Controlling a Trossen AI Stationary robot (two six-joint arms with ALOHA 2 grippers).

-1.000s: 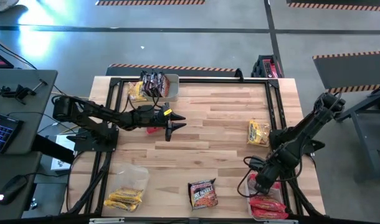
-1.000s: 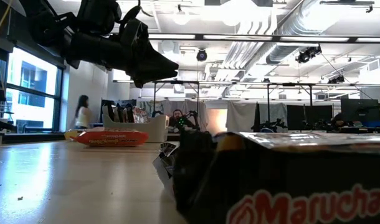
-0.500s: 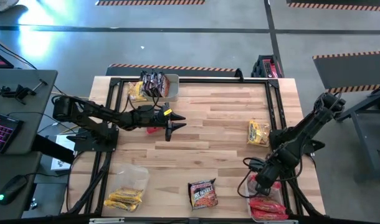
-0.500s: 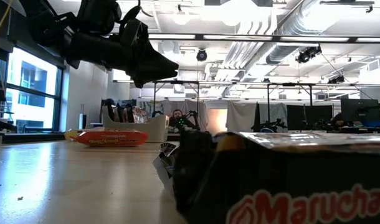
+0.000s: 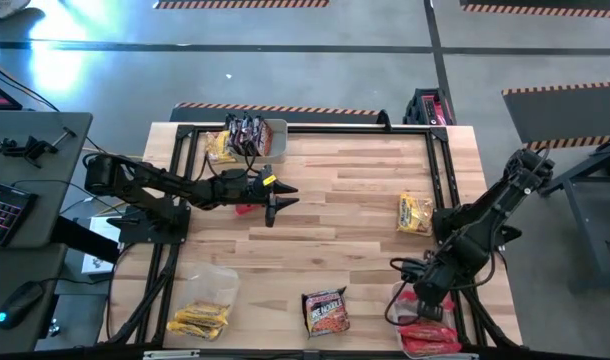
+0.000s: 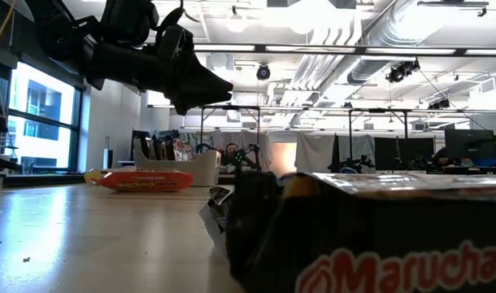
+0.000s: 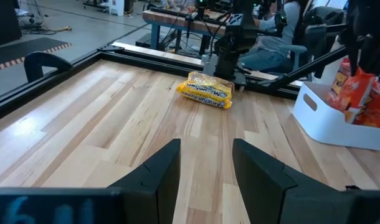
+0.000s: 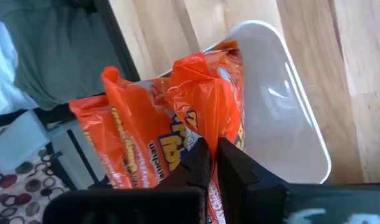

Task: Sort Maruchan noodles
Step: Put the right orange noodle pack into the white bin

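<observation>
A: Surface?
B: Light wood-plank table (image 5: 335, 210), black frame round it. Grey floor w/ hazard-stripe tape beyond. Desk w/ keyboard and mouse off the left side. Low view: open workshop, ducts and strip lights overhead, benches and monitors at the back.

A: Noodle stock?
B: Item 1: yellow packet (image 5: 415, 213) flat on the table, right side, near the frame; also in left wrist view (image 7: 205, 93). Item 2: dark packet (image 5: 326, 311) at the near edge, centre; it fills the low view's foreground (image 6: 370, 236). Item 3: yellow packets (image 5: 200, 320) in a clear bin, near-left corner. Item 4: dark packets (image 5: 247, 133) standing in the far-left bin (image 5: 277, 140), one yellow packet beside it. Item 5: red-orange packets (image 5: 430, 338) in the white bin (image 8: 289, 118) at the near-right corner. Item 6: one red-orange packet (image 6: 146, 180) lying flat on the table under the left arm.

A: Pincers?
B: Right gripper (image 8: 213, 163): over the white bin, fingers pinched tight on the top of a red-orange packet (image 8: 209, 106) that stands in the bin w/ others. Left gripper (image 5: 276, 201): hangs above the table's centre-left, fingers (image 7: 159, 177) partly apart, nothing betw. them, touching nothing.
</observation>
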